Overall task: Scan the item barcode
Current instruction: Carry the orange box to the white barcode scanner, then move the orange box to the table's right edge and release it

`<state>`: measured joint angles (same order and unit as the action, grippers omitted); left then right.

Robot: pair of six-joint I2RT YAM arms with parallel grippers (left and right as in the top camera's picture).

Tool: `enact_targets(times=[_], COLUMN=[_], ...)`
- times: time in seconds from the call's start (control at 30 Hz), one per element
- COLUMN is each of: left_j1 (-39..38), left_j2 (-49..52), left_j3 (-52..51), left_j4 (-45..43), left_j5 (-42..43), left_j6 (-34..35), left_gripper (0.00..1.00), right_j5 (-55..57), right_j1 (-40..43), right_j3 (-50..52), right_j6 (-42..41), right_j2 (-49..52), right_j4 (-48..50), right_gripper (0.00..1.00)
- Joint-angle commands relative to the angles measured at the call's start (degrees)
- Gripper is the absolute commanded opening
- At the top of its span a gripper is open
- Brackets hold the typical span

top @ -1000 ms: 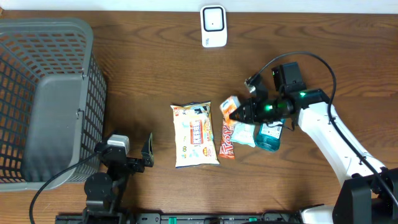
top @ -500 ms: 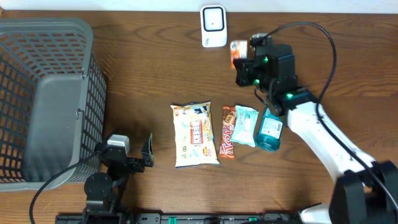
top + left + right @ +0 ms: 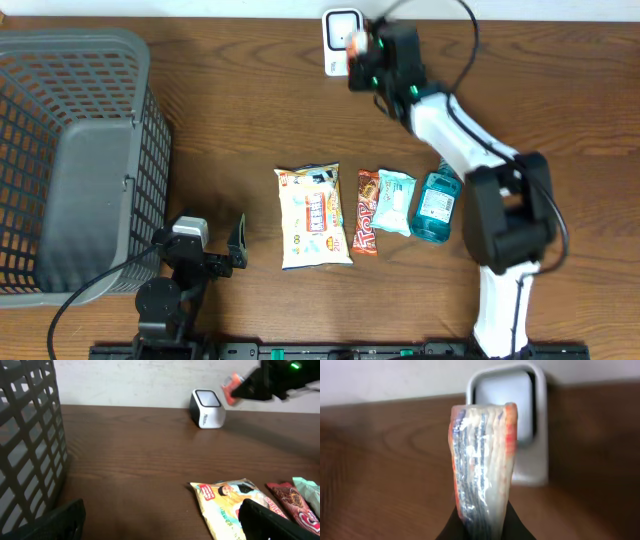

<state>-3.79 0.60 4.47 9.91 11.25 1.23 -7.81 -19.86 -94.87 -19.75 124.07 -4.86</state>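
— Where did we find the item?

— We saw the orange packet (image 3: 482, 465) pinched at its lower end in the right claw (image 3: 366, 50), which was clamped tight on it. It hung at the far edge of the table (image 3: 220, 100), raised off the wood, right in front of the scanner (image 3: 342, 40). From the right wrist, the packet stood edge-on before the scanner's dark window. We could not tell whether the two touched; from the left wrist camera they looked slightly apart.

— And the left claw?

— We saw the left claw (image 3: 160, 515) spread wide with nothing in it, raised over the near side of the table, beside the basket (image 3: 150, 150).

— What else lay there?

— We counted four things in a row at the middle of the table: a snack bag (image 3: 315, 217), a chocolate bar (image 3: 367, 225) just to its right, then a teal pouch (image 3: 395, 202), then a blue bottle (image 3: 435, 205) lying flat. They lay close together, well apart from the scanner. The right arm stretched over the bottle's end of the row.
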Motion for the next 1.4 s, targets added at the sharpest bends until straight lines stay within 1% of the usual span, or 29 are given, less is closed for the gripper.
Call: enact_targets(times=[0.0,0.13,0.23,0.37,0.67,0.73,0.87,1.07,1.2,1.37], left_j1=[0.2,0.2,0.2,0.2,0.2,0.2,0.2,0.2,0.2,0.2], left_j2=[-0.3,-0.3,-0.3,-0.3,-0.3,-0.3,-0.3,-0.3,-0.3,-0.3], left_j3=[-0.9,-0.9,-0.9,-0.9,-0.9,-0.9,-0.9,-0.9,-0.9,-0.9], left_j4=[1.5,1.5,1.5,1.5,1.5,1.5,1.5,1.5,1.5,1.5], left_j5=[-0.1,-0.1,-0.1,-0.1,-0.1,-0.1,-0.1,-0.1,-0.1,-0.1], left_j6=[-0.8,-0.8,-0.8,-0.8,-0.8,-0.8,-0.8,-0.8,-0.8,-0.8], left_gripper=[0.98,0.98,0.98,0.98,0.98,0.98,0.98,0.98,0.98,0.98], right_j5=[0.0,0.0,1.3,4.9,4.9,5.8,12.5,22.0,26.7,33.1], right_j1=[-0.4,-0.5,-0.5,-0.5,-0.5,-0.4,0.0,3.1,7.5,15.2], right_j3=[-13.7,-24.4,-28.7,-29.3,-29.3,-29.7,-31.3,-31.7,-31.7,-31.7], right_j6=[0.5,0.5,0.5,0.5,0.5,0.5,0.5,0.6,1.6,1.6], right_j2=[6.8,13.9,17.6,19.0,18.9,17.8,13.6,2.0,-4.5,-6.5], right_j4=[-3.9,-7.5,-8.3,-8.7,-10.6,-13.1,-20.1,-32.2,-40.5,-47.6], right_gripper=[0.01,0.01,0.01,0.01,0.01,0.02,0.01,0.01,0.01,0.01])
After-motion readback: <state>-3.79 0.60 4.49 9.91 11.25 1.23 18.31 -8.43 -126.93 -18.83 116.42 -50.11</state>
